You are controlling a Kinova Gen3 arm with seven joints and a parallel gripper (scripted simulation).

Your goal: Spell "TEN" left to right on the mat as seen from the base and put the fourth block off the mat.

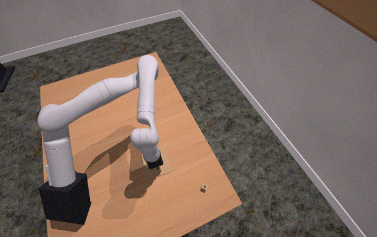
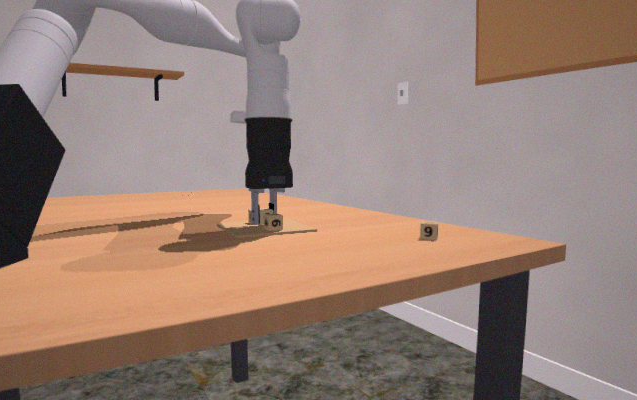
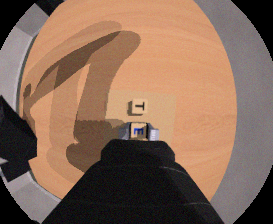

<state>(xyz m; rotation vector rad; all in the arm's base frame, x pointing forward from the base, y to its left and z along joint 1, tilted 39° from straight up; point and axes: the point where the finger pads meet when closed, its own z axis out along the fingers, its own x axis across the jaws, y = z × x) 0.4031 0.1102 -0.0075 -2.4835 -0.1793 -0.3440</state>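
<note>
The gripper [image 2: 264, 220] [image 3: 139, 132] is low over the pale mat [image 1: 167, 170] [image 2: 303, 230] [image 3: 167, 107], shut on a block with a blue E [image 3: 138, 131] on top. The block is at about mat level; its contact with the mat is hidden. The T block [image 3: 138, 106] lies flat on the mat beside it, the top of its letter pointing away from the base. Another block [image 2: 273, 223], with a dark 6-like mark on its side, stands on the mat on the other side; its top letter is hidden. The fourth block [image 1: 203, 188] [image 2: 428, 231] lies off the mat.
The robot's black base [image 1: 65, 198] [image 2: 3, 175] [image 3: 17, 137] stands at the table's near side. The arm's shadow falls across the table [image 1: 185, 204] and part of the mat. The fourth block is near the table's lower right corner in the top view.
</note>
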